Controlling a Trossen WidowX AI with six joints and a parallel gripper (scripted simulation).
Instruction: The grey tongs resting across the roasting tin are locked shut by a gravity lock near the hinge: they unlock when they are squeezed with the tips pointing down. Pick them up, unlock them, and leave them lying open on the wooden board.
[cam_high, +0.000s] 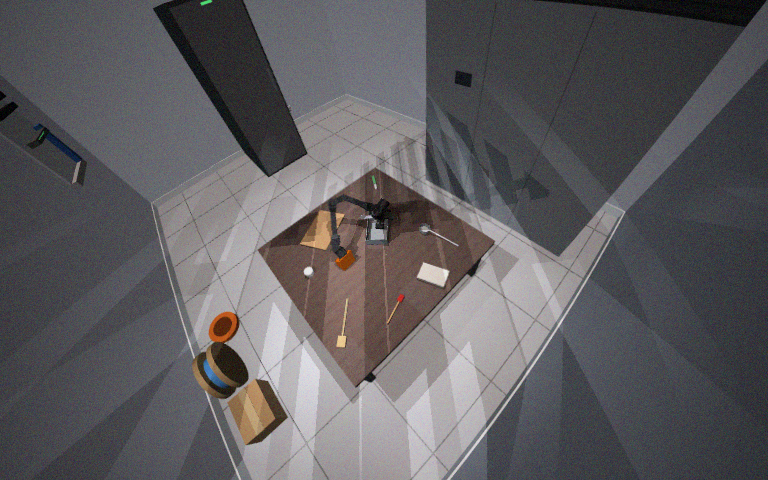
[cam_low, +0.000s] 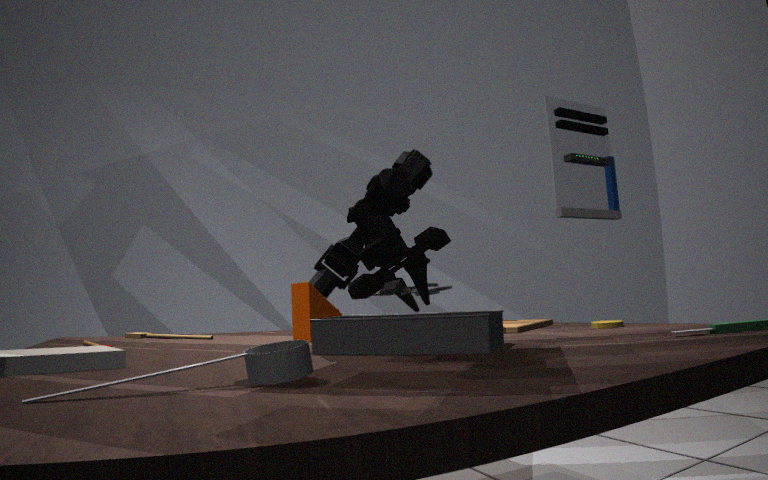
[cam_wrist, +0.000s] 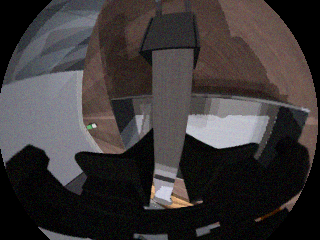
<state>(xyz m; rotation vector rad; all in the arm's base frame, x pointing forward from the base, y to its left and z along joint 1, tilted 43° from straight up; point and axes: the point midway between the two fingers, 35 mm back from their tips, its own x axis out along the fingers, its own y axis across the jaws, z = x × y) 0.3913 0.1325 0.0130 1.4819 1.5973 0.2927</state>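
Observation:
My gripper (cam_low: 421, 306) (cam_wrist: 164, 130) is shut on the grey tongs (cam_wrist: 172, 100) (cam_low: 440, 289), one black finger on each side of their arms. The tongs' dark hinge block (cam_wrist: 172, 32) is at the top of the wrist view, and their pale tips (cam_wrist: 163, 194) are at the bottom. The tongs look nearly level and their arms look close together; the lock's state cannot be told. They are a little above the grey roasting tin (cam_high: 377, 243) (cam_low: 402, 337) (cam_wrist: 287, 127). The wooden board (cam_high: 321, 233) (cam_low: 532, 324) (cam_wrist: 183, 202) lies beyond the tips.
An orange block (cam_high: 345, 260) (cam_low: 301, 311) stands beside the tin at the arm's base. A strainer (cam_high: 424, 228) (cam_low: 278, 365) with a long handle lies on the tin's other side. A white block (cam_high: 433, 274), a white round item (cam_high: 308, 271) and a green-handled tool (cam_high: 373, 181) (cam_low: 739, 326) are also on the table.

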